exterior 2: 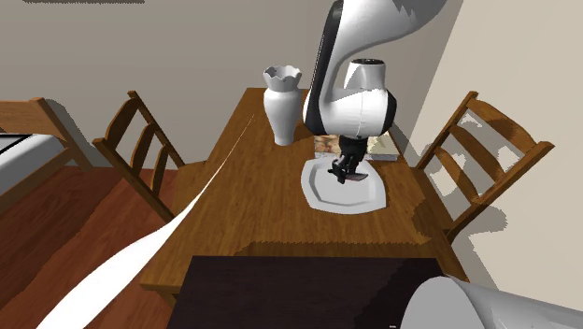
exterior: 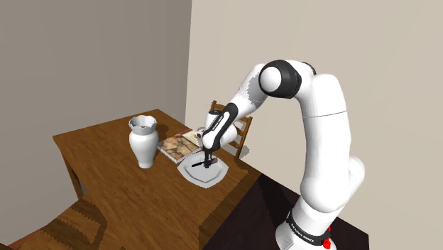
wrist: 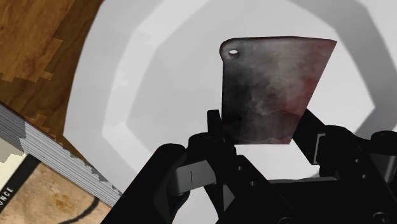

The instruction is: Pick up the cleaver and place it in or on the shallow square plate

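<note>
The cleaver [wrist: 273,83], a broad grey blade with a small hole in one corner and reddish stains, sits clasped between my two black fingers. My gripper [wrist: 263,127] is shut on it, and the handle is hidden behind the hand. Right below the blade lies the shallow white plate [wrist: 146,83] with its angular inner rim. In the shoulder view the gripper [exterior: 206,162] hangs just over the plate [exterior: 213,177] near the table's near edge. The second exterior view shows the gripper [exterior 2: 342,173] low over the plate [exterior 2: 364,198].
A white vase [exterior: 143,140] with a wavy rim stands on the wooden table [exterior: 106,163], to the shoulder view's left of the plate. A flat book [exterior: 179,144] lies just beyond the plate. Wooden chairs [exterior 2: 140,140] [exterior 2: 486,140] flank the table.
</note>
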You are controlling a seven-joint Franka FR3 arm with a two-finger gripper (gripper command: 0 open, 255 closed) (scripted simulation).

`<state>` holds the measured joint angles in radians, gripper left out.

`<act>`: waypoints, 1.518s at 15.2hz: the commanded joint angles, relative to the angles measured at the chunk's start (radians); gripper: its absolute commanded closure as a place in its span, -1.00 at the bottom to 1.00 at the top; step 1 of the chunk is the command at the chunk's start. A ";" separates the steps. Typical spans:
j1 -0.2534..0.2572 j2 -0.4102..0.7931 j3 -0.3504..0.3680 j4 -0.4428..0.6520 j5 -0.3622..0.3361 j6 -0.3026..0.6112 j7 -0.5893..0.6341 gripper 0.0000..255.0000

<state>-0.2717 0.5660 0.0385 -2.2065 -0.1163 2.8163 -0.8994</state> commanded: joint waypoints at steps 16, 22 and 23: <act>0.006 0.061 -0.008 0.022 -0.005 0.040 0.005 -1.00; -0.007 -0.072 0.010 -0.028 0.007 -0.044 -0.005 -1.00; -0.006 -0.072 0.009 -0.028 0.007 -0.044 -0.005 -1.00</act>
<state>-0.2763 0.5054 0.0463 -2.2287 -0.1103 2.7793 -0.9029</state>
